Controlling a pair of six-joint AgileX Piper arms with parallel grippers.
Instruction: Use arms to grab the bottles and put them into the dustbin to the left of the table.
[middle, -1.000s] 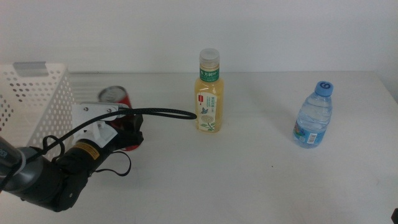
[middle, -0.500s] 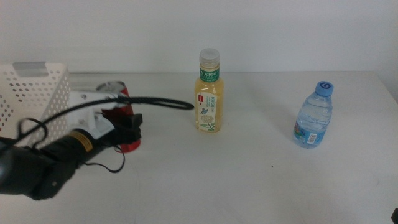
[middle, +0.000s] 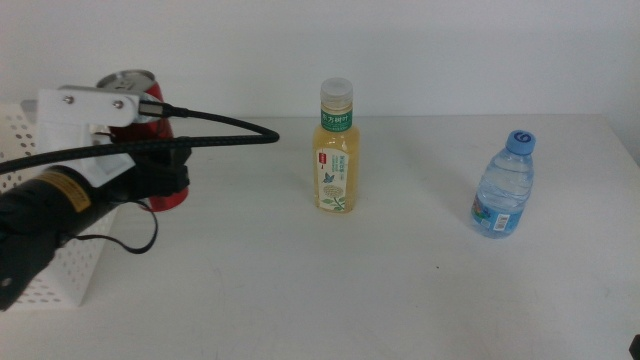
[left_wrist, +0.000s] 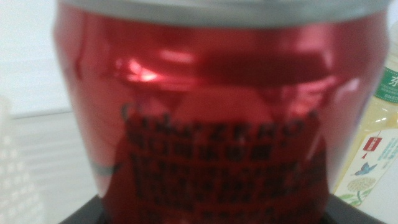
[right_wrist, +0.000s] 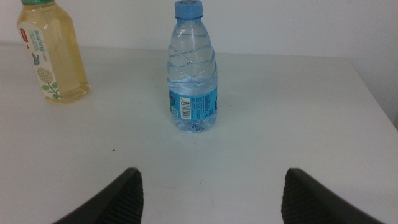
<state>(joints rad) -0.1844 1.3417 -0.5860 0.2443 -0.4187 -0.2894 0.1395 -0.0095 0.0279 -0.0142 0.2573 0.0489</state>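
Holding red can (middle: 150, 140) upright, left gripper (middle: 165, 175) fingers clamped, just right of dustbin (middle: 40, 270) at bench's left edge; right gripper (right_wrist: 211, 193) fingers spread, empty.

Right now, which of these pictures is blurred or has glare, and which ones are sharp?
Left wrist view: the red can fills the picture, soft and out of focus, its print unreadable, with bright glare patches on the metal. Middle view: sharp on the yellow bottle and water bottle, even light, faint shadows. Right wrist view: sharp and evenly lit, the right gripper with fingers wide apart.
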